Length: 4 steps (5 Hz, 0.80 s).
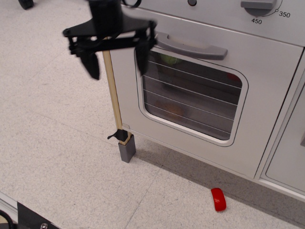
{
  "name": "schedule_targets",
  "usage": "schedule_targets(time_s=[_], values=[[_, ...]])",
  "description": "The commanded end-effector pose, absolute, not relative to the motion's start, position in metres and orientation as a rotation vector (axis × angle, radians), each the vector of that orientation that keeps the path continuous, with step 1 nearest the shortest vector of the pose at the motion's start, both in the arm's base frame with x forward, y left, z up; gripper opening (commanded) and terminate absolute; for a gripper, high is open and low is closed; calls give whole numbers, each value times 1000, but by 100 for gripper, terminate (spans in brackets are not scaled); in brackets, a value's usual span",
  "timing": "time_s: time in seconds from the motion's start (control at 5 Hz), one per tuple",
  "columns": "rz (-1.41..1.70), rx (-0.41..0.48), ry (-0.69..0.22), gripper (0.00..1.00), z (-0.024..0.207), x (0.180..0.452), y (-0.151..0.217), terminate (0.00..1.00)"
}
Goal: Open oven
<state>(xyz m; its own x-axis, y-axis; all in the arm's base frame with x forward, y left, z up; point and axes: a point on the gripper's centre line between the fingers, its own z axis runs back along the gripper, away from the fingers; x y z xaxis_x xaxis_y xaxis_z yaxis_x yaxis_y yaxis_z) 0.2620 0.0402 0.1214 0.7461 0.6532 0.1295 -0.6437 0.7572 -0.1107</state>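
Black hand (116, 59) spread before shut oven (200, 90), wooden stick (113, 98) between, red piece (218, 199) on floor (52, 143).

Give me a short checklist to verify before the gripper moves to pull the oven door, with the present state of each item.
1. Oven door shut: ok, it sits flush with the front.
2. Handle free: ok, nothing grips it.
3. Gripper open: ok, fingers spread wide and empty.
4. Gripper lined up with handle: not ok, it is at the handle's left end, one finger over the window.
5. Finger touching the door: cannot tell from this single view.
6. Floor before the door: not ok, a red object lies there.
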Motion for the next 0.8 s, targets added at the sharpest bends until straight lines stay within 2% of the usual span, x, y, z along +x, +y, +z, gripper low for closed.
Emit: schedule_targets(time_s=[0.0,0.4,0.6], values=[[1199,-352,-306,100,140,305,63,0],[1694,-351,-411,100,124,337,55,0],[1799,-380,-449,100,114,351,46,0]])
